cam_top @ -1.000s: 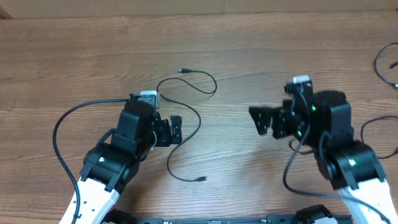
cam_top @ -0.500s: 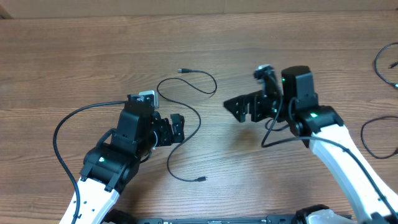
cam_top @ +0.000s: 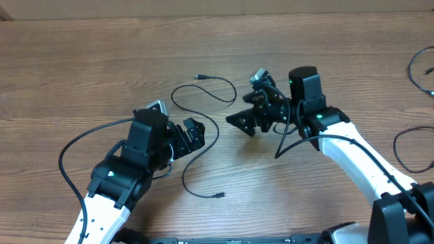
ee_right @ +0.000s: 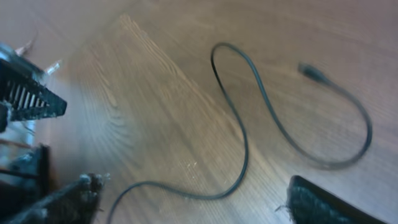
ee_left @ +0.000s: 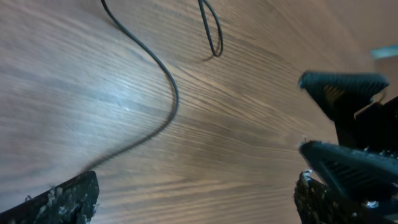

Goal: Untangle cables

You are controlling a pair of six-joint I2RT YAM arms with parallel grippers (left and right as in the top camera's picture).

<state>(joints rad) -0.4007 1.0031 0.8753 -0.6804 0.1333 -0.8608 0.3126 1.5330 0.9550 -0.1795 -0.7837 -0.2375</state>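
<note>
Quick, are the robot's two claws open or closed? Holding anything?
Left gripper: open, holding nothing.
Right gripper: open, holding nothing.

Item by item, we record the table [cam_top: 102, 54] as mid-brown wood with fine darker grain in long streaks. The cable [ee_left: 176, 96] is thin and black, with a silver metal tip on the plug. We list the left gripper [cam_top: 192, 132] and the right gripper [cam_top: 241, 122] as black; in the wrist views their pads [ee_left: 62, 199] are black flecked with pale grey specks. The arm links [cam_top: 359, 152] are white with black joints, each arm showing a small green light [cam_top: 110, 173]. The wrist cameras [cam_top: 159, 106] are silver-grey. We count a thicker black wire [cam_top: 64, 142] beside the left arm and further black cords [cam_top: 415, 71] at the right edge.
</note>
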